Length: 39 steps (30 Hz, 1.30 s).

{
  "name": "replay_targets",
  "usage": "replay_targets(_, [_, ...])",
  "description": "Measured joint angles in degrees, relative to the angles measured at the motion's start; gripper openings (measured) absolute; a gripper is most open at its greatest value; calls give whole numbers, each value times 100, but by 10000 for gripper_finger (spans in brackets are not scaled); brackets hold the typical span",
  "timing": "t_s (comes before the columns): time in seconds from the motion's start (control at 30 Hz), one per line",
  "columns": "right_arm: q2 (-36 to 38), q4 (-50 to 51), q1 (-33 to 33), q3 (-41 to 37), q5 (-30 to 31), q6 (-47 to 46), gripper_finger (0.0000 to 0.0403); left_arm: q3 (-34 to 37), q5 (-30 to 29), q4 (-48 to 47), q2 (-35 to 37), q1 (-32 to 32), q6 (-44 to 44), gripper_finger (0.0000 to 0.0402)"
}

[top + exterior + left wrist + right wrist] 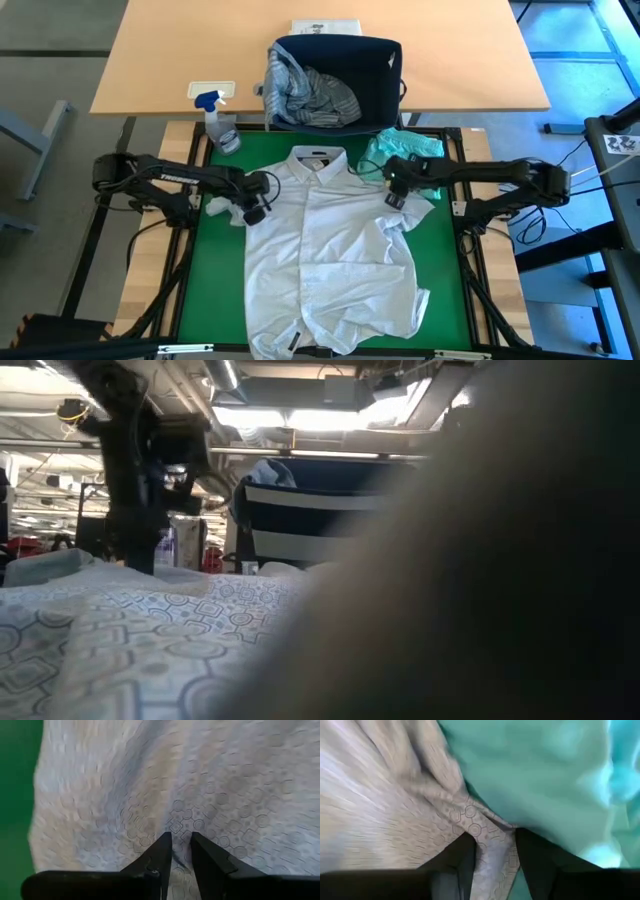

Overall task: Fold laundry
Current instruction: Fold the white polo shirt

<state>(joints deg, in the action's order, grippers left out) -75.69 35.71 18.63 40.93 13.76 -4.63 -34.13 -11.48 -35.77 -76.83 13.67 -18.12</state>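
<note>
Jaws of left gripper (181, 851) part open and empty over, right gripper (493, 851) pinched on patterned shirt (335, 250), spread flat on green mat (215, 260). Unfolded yet; mint-teal garment (400, 150), basket (375, 60) contents waiting.

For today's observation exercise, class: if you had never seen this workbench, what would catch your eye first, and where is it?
First, the pale patterned button-up shirt spread collar-up across the green mat, with both dark arms reaching in from the sides. The left claw hovers part open over the shirt at one shoulder, and the right claw grips a fold at the other, beside a mint-teal garment. Behind, a navy basket holds crumpled striped clothing.
</note>
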Motion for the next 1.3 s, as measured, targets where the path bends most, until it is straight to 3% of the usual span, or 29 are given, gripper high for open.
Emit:
replay_targets(0.13, [98, 1061, -28, 839, -1136, -185, 143, -676, 56, -119, 178, 0, 624, 70])
replay_targets(0.3, [379, 1848, -41, 1230, -2439, -1351, 144, -1250, 52, -30, 373, 1, 1096, 70])
replay_targets(0.4, [625, 2078, -199, 1098, -2584, -2150, 162, -1329, 113, 78, 384, 75, 1169, 70])
replay_targets(0.67, [1229, 2322, -678, 239, -2297, -4018, 248, -1286, 658, 571, 384, 404, 1269, 70])
replay_targets(0.8, [1375, 2232, -872, -177, -2219, -4175, 261, -1286, 695, 706, 384, 505, 1275, 70])
replay_targets(0.97, [1373, 1582, -1055, -363, -2230, -3815, 261, -1286, 787, 724, 289, 503, 1268, 70])
replay_targets(1.2, [1289, -1153, -1051, -346, -2176, -2913, 262, -1286, 1242, 705, 54, 171, 717, 70])
replay_targets(1.3, [1054, -1880, -1035, -344, -2081, -2177, 262, -1286, 1412, 680, 28, -207, 171, 70])
